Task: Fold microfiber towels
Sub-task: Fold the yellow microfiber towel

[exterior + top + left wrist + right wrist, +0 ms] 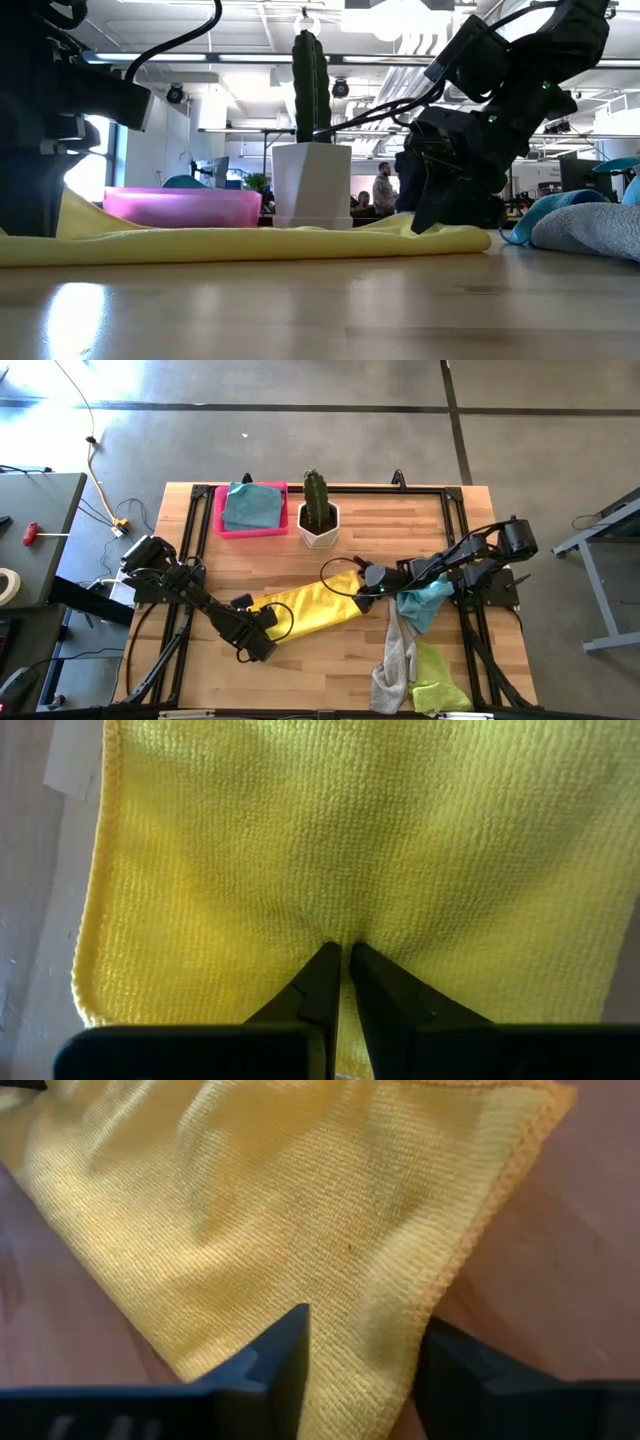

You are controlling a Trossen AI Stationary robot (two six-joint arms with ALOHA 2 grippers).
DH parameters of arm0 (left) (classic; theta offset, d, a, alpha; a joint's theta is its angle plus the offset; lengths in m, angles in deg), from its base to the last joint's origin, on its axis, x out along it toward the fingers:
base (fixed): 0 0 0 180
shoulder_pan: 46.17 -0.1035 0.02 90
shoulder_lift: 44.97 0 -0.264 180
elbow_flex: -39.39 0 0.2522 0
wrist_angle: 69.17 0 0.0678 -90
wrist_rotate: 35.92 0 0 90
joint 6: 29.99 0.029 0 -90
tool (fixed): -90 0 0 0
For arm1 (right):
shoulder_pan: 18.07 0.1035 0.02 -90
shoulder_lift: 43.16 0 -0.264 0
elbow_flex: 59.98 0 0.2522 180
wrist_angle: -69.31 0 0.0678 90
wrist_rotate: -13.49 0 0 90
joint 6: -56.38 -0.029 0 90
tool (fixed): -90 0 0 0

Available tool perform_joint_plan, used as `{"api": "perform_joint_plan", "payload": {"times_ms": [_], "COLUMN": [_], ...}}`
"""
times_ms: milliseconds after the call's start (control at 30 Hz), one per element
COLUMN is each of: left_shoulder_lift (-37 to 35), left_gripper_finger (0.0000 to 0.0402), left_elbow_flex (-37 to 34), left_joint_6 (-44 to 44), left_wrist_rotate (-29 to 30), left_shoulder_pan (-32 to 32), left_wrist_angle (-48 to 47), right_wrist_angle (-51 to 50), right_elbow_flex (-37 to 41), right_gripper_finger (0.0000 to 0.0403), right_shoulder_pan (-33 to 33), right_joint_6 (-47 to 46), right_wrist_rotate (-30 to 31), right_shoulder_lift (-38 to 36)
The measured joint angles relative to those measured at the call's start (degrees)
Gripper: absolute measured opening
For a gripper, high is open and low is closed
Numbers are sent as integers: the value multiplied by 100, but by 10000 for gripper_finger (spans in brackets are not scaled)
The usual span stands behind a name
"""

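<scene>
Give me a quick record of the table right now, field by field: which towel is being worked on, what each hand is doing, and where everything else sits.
towel in work: yellow towel, spread mid-table
left hand: left hand, shut on one end of the yellow towel
right hand: right hand, fingers apart astride the towel's opposite corner
waiting towels: blue towel, grey towel and lime green towel, heaped near the right arm
pink tray: far side of table, holds a folded blue towel
cactus pot: beside the tray

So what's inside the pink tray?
A folded blue towel lies in the pink tray, filling most of it. Whether another cloth sits under it can't be seen; the blue one covers it.
</scene>
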Motion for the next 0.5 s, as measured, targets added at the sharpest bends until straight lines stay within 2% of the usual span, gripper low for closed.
{"api": "perform_joint_plan", "payload": {"times_ms": [233, 500], "left_shoulder_lift": [72, 52], "left_gripper_finger": [29, 29], "left_elbow_flex": [419, 1078], "left_joint_6": [-101, 216], "left_wrist_rotate": [212, 402], "left_shoulder_pan": [46, 300], "left_wrist_angle": [-507, -694], "right_wrist_angle": [-65, -330], "right_elbow_flex": [9, 7], "right_gripper_finger": [14, 2], "right_shoulder_pan": [47, 46], "right_joint_6": [11, 0], "right_wrist_rotate": [64, 56], "right_shoulder_lift": [11, -68]}}
